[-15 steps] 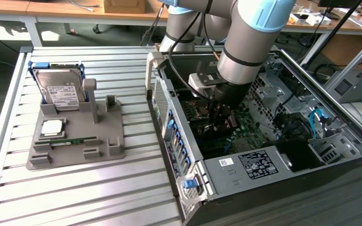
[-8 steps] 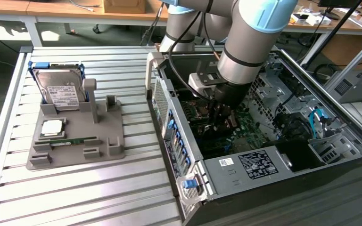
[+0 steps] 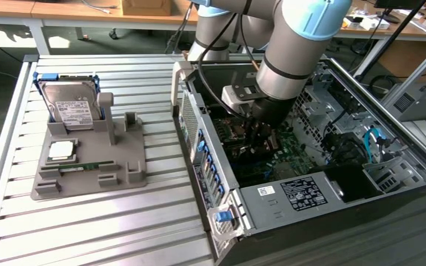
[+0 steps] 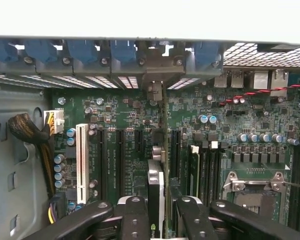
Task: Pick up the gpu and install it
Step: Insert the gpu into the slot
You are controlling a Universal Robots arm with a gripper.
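My jaws (image 4: 159,220) are closed on the gpu (image 4: 156,187), pads pinching its two flat faces near the top edge, card held edge-on over the motherboard (image 4: 125,107). It looks to sit at or in an expansion slot — I can't tell if it's fully seated. Its metal bracket end (image 4: 154,90) meets the case's rear slot openings. I'd judge it light, stiff and fragile: grip the bare board edges, not the components, and push straight down, no twisting. In the exterior view the arm (image 3: 290,61) reaches into the open computer case (image 3: 272,208). The parts holder (image 3: 87,166) on the worktop (image 3: 87,233) carries the hard drive (image 3: 72,108) and RAM stick (image 3: 80,165).
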